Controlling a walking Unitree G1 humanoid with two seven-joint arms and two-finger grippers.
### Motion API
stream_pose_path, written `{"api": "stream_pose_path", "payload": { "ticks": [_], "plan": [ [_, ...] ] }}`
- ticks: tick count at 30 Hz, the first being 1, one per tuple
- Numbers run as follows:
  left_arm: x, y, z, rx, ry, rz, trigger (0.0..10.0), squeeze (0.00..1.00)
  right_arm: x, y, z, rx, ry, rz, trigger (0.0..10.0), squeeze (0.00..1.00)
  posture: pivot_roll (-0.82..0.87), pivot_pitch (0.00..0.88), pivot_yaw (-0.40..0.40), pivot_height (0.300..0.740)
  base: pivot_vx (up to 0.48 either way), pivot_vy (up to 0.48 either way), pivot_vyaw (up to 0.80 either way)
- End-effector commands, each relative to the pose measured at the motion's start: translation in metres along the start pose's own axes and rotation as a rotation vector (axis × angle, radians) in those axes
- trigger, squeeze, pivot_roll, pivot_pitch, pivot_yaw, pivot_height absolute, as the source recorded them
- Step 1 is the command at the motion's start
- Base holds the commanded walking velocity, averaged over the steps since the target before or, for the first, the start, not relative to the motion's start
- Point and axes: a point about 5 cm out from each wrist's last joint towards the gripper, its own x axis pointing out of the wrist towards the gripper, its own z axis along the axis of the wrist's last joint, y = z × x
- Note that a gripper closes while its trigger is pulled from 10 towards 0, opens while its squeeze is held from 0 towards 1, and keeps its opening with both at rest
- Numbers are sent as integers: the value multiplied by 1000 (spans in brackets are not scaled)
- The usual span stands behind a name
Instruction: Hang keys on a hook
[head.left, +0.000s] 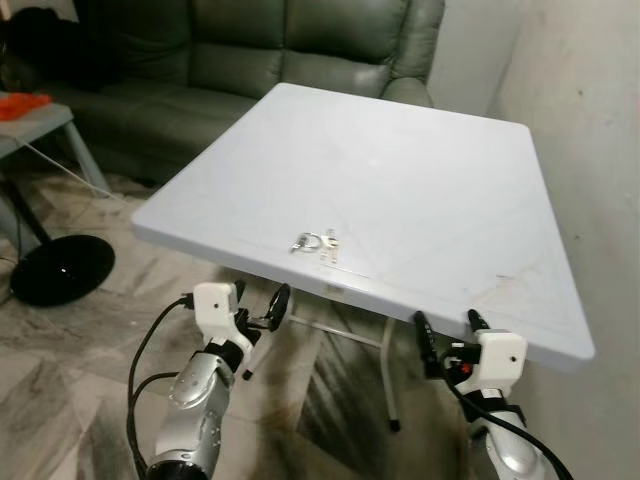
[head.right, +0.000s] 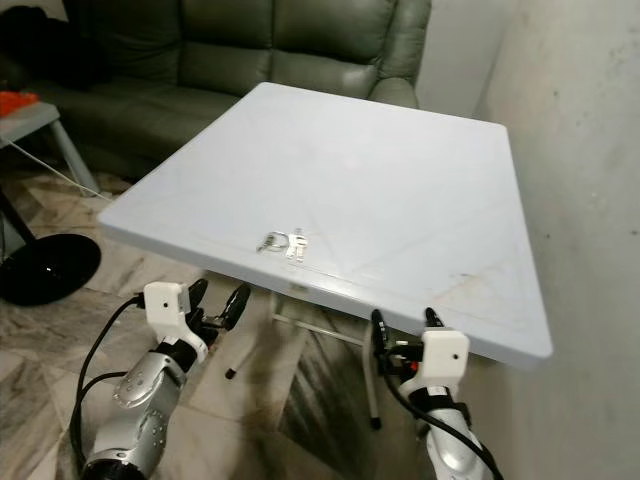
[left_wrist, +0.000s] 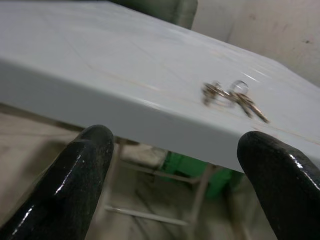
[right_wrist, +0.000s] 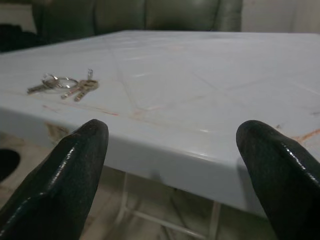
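While the robot stands at the near edge of the table (head.left: 440, 180), nothing is in hand yet. The sofa (head.left: 260, 50) fills the back of the room, dull green leather with fat, creased cushions. In front of it the table is a square white plastic slab, smooth and faintly scratched, with rounded corners and thin metal legs (head.left: 390, 375) below. The floor (head.left: 80, 350) is grey marbled tile, and a round black base (head.left: 62, 268) sits on it out at nine o'clock from the table.

Both arms are low, grippers just above the level of the table's near edge. The left gripper (head.left: 258, 305) hangs at about seven o'clock from the keys, the right gripper (head.left: 446, 335) at about five o'clock, and each has its two black fingers spread wide with nothing between them.

The keys (head.left: 314, 242) lie flat on the tabletop close to the near edge, at six o'clock from its middle: a thin metal ring with a few small flat keys fanned beside it. I'd judge them light, hard and slippery, and apt to skid on that smooth plastic if nudged. Lying so flat, the blades give little to pinch. The ring, or the bunched heads of the keys, looks the better hold, and it leaves the ring free for a hook.
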Motion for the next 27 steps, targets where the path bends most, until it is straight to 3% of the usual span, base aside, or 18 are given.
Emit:
{"api": "stream_pose_path", "payload": {
  "ticks": [1,16,27],
  "plan": [
    [3,-9,-3,-16,8,-25,10000,0,-4,-8,-1,-12,11,-21,10000,0,-39,43,-45,714,0,480,0],
    [2,-9,-3,-20,8,-18,10000,0,-5,-8,0,-11,14,-16,10000,0,-35,51,-50,714,0,480,0],
    [2,-10,-3,0,14,-7,10000,0,-5,-8,1,-17,14,-14,10000,0,-37,53,-52,714,0,0,0]
  ]
}}
